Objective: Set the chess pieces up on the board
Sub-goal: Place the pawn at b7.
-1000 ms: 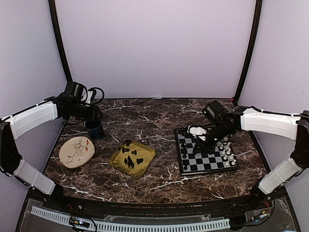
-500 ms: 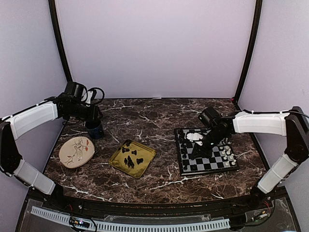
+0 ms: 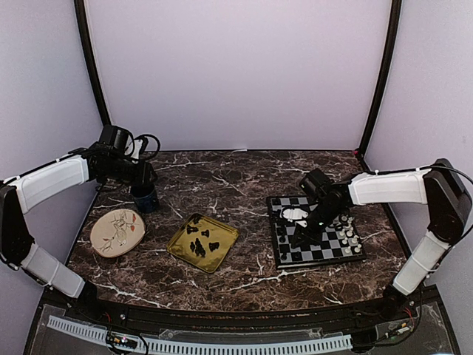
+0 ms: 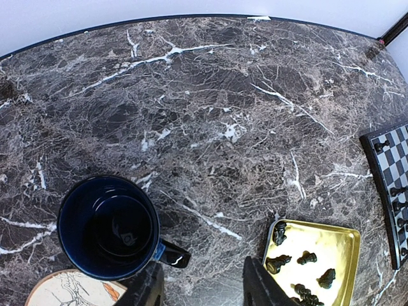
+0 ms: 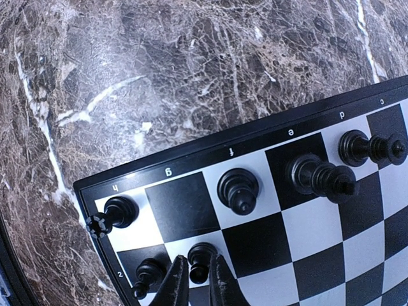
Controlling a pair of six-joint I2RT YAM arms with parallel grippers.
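Right gripper (image 5: 198, 260) is down on the board (image 3: 319, 254) near its 8 o'clock. The jaws hug a black pawn (image 5: 203, 250) on its square, and I can't tell if the pads still bite. My call: open slightly, lift straight up, and don't clip the neighbour pawn (image 5: 146, 274) at 8 o'clock. Left gripper (image 4: 203, 274) is spread and empty above the mug (image 4: 108, 226). Spare black pieces (image 3: 199, 248) sit in the gold tray (image 3: 228, 238), 9 o'clock of the board. Versus a second ago, the right gripper has moved down; the left arm is unchanged.

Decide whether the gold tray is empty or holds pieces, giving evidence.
Holds pieces: several black chess pieces lie inside the gold tray, seen from overhead.
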